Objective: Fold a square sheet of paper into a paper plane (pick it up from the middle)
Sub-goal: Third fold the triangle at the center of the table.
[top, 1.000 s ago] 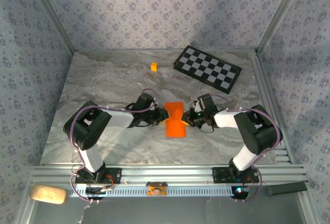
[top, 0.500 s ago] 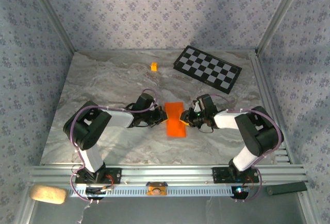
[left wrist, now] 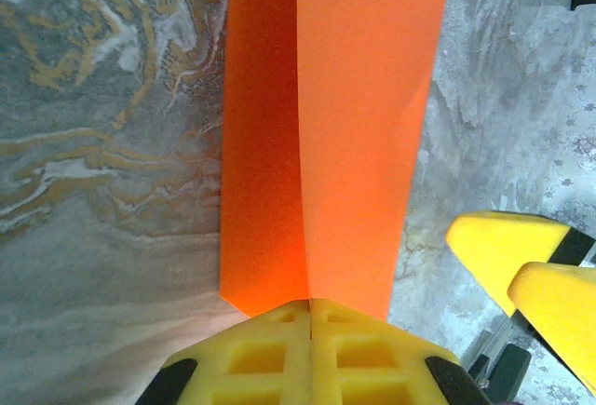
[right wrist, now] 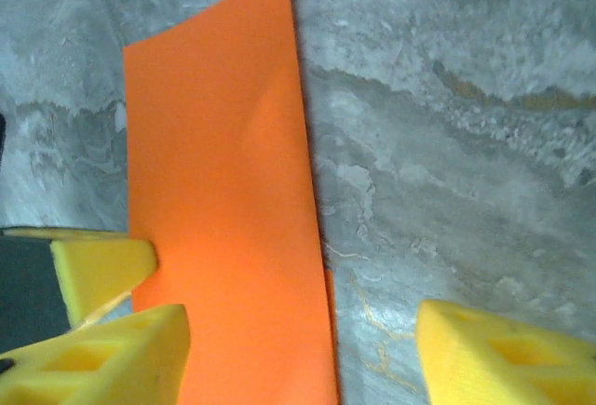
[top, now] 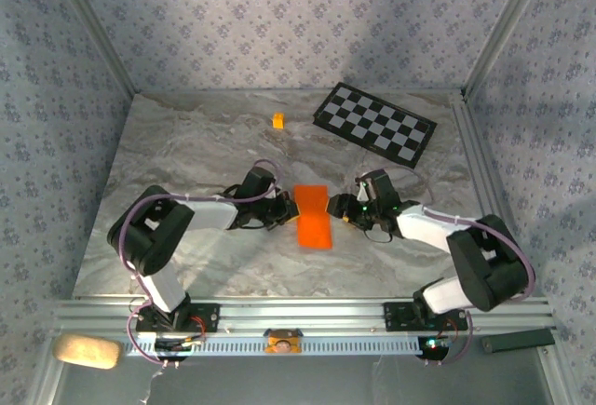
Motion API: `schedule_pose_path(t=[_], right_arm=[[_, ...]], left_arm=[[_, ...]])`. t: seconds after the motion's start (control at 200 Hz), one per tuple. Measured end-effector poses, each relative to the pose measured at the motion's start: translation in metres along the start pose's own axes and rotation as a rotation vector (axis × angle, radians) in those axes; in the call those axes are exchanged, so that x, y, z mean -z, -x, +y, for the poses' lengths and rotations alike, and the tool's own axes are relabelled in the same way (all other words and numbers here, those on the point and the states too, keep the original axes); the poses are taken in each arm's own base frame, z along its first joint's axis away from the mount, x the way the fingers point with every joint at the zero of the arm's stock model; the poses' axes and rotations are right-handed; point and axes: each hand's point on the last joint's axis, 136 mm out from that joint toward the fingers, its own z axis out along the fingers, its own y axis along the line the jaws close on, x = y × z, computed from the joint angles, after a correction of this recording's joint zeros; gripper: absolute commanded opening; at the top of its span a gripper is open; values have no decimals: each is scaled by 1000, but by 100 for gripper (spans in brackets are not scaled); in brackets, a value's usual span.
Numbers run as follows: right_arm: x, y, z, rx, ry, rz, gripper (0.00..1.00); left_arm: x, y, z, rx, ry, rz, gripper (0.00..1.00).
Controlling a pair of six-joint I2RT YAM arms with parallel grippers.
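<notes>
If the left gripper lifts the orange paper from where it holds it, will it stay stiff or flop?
Likely floppy: the orange paper looks thin and the left gripper pinches only one edge, so the free part should sag. The crease running out from that grip may stiffen it somewhat. With the right gripper open, it could swing easily.

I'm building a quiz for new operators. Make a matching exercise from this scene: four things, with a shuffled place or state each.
1 left gripper
2 right gripper
3 checkered board
4 small cube

A far right of the table
B fingers apart
C shut on the orange paper
D far middle, alone

Pairs: 1-C, 2-B, 3-A, 4-D
</notes>
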Motion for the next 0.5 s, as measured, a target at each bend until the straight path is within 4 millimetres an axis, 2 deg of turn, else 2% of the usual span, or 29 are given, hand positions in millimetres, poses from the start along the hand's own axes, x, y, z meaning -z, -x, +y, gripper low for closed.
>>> schedule_pose_path(t=[0.135, 0.375, 0.5], right_arm=[[10, 6, 3, 77, -3, -33, 71], [10, 5, 2, 219, -14, -36, 70], [12, 1, 3, 308, -22, -43, 70]], left_arm=[[10, 3, -4, -7, -1, -14, 0], [13, 0, 3, 2, 34, 0, 0], [16, 0, 0, 9, 28, -5, 0]])
